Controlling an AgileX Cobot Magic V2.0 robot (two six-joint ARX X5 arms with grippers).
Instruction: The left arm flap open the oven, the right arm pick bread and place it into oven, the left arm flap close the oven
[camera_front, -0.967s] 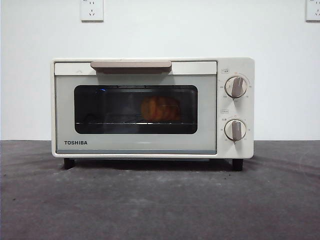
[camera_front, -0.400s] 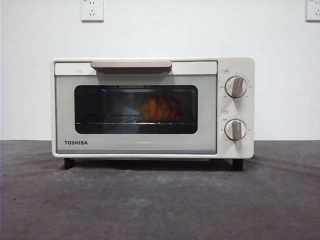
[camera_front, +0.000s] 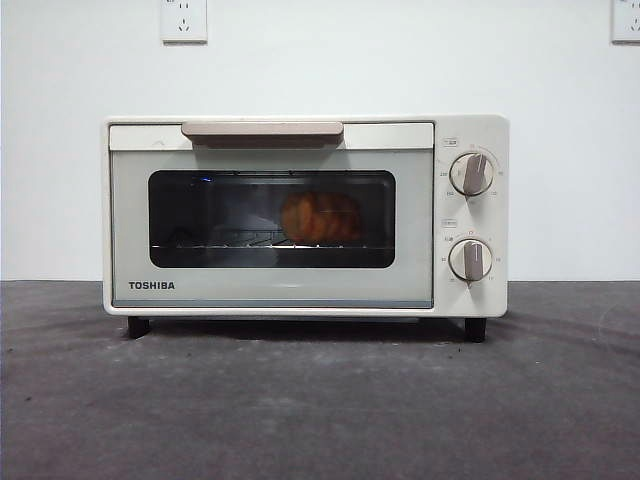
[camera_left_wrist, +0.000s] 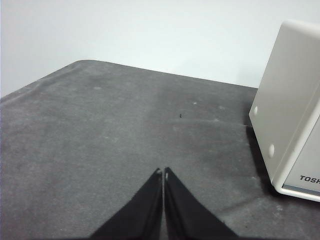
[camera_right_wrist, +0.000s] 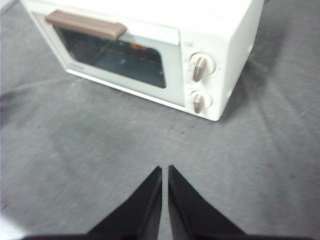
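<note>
The cream-white TOSHIBA oven (camera_front: 305, 215) stands in the middle of the table with its door shut and its beige bar handle (camera_front: 262, 131) at the top. The golden-orange bread (camera_front: 322, 217) lies on the rack inside, seen through the dark window. My left gripper (camera_left_wrist: 163, 172) is shut and empty, above the bare mat beside the oven's side wall (camera_left_wrist: 290, 100). My right gripper (camera_right_wrist: 165, 169) is shut and empty, held back in front of the oven (camera_right_wrist: 150, 45), on the side of its knobs (camera_right_wrist: 202, 66). Neither arm shows in the front view.
The table is covered by a dark grey mat (camera_front: 320, 400). A white wall stands behind with two sockets (camera_front: 184, 20) high up. The mat's far edge (camera_left_wrist: 125, 67) shows in the left wrist view.
</note>
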